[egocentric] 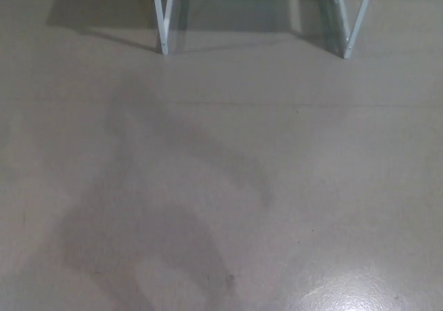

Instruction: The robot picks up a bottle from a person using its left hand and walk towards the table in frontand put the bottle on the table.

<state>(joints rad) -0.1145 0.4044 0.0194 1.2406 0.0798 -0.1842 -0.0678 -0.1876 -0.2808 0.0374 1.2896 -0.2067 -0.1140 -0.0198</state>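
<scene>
Head view, looking down at grey floor. A broad soft shadow lies left of centre. At top stand the white left table leg and right table leg, well apart. Lower right: glare patch. Neither left hand nor right hand is in frame, so grasp cannot be told. The bottle is out of frame too, so its position relative to the hand is unknown.

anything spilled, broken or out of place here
Nothing stands out: the floor shows only soft shadows and a glare patch at lower right, and the white table legs look intact.

Nothing here can be read. The grey floor and white table legs carry no lettering or numbers.
</scene>
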